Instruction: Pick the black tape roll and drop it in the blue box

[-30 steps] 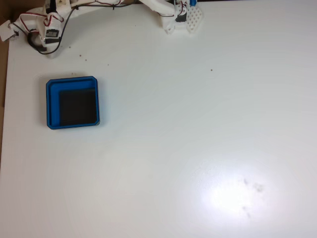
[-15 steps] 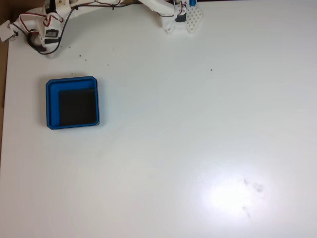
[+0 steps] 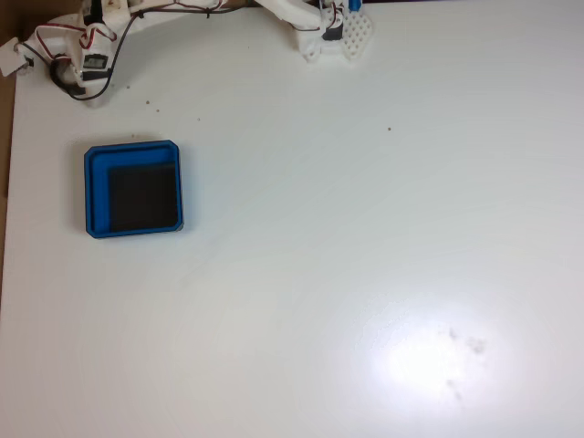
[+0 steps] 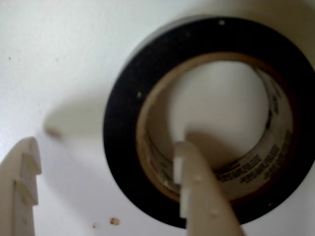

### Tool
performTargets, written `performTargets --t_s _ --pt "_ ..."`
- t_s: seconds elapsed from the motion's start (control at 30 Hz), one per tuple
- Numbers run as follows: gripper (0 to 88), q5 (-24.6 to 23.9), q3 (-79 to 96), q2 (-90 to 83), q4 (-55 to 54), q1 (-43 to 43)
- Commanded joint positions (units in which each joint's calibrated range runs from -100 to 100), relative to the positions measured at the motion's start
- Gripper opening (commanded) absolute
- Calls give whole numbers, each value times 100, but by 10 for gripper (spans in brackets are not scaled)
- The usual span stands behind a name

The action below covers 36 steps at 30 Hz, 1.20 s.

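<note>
The black tape roll (image 4: 123, 128) lies flat on the white table, close up in the wrist view, with a tan inner core and a pale hole. My gripper (image 4: 106, 145) is open and straddles the roll's near wall. One pale finger (image 4: 197, 191) reaches into the hole and the other finger (image 4: 22, 182) stands outside at the left, apart from the roll. The blue box (image 3: 96, 192), with its black floor, sits at the table's left in the fixed view. It is below the arm's end (image 3: 82, 59), which is in the top left corner.
The arm's white base (image 3: 333, 36) stands at the table's top edge, with red and black wires along the arm. The table's left edge (image 3: 7, 182) runs close to the blue box. Small crumbs (image 4: 114, 221) lie beside the roll.
The arm's end in the top left corner has not shifted. The blue box has not moved.
</note>
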Motion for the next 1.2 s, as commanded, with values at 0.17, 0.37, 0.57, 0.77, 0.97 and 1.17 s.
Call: performTargets --t_s 0.17,0.37,0.57,0.77,0.97,1.17 --pt "252 32 -319 -125 -74 27" --pt "191 32 -319 -133 -50 27" --pt "85 32 -319 -125 -50 17" --pt "31 32 -319 -142 -50 27" --pt "16 32 -319 -142 -50 27" --pt "16 32 -319 -142 -50 27"
